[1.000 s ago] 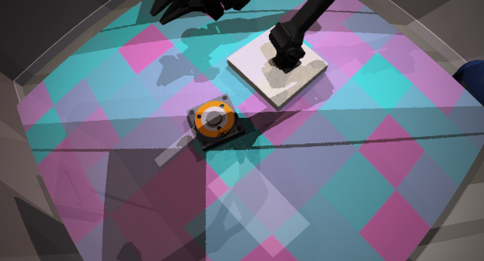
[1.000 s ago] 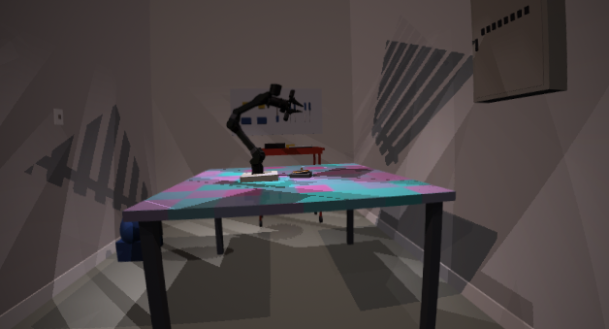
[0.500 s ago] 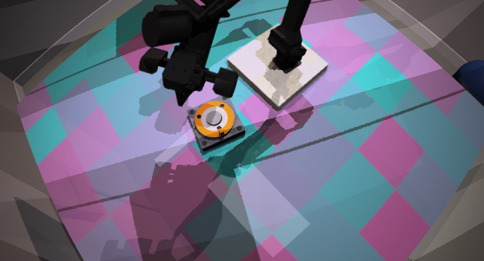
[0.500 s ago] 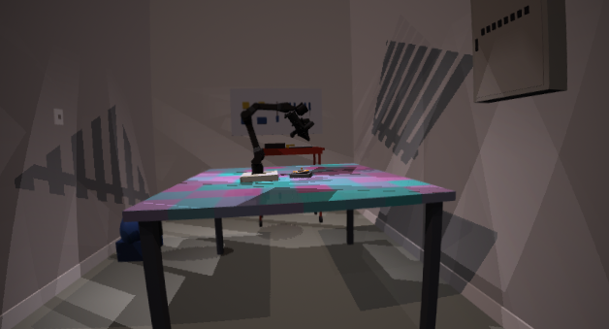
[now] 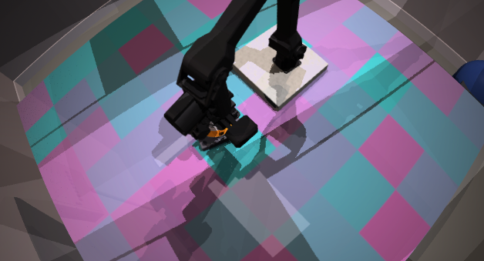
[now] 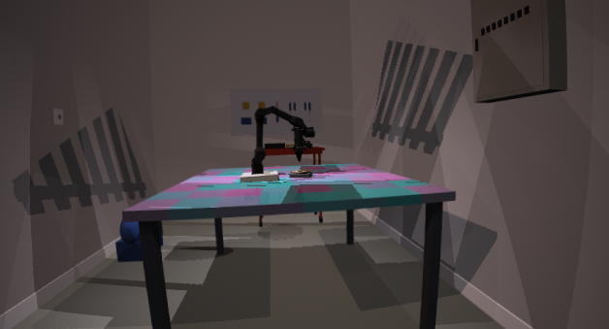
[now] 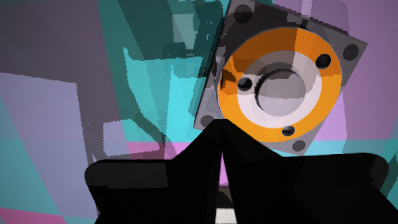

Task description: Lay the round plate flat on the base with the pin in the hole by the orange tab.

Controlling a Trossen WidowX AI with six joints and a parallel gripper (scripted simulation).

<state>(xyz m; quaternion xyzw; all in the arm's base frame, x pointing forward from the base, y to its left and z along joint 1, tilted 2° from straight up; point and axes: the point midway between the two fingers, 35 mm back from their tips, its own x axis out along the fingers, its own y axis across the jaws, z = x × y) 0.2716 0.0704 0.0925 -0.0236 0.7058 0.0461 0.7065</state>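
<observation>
One round plate (image 7: 280, 85) just beyond the tips of the empty, closed tool (image 7: 221, 125).

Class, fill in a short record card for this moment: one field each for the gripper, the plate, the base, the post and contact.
gripper: shut on nothing, fingertips pressed together, above the plate's near edge
plate: orange ring with three dark holes showing, sitting on the base
base: grey square with a dark hole at each corner
post: grey, round, through the plate's centre
contact: exterior view shows the gripper above the plate, apart from it
</observation>
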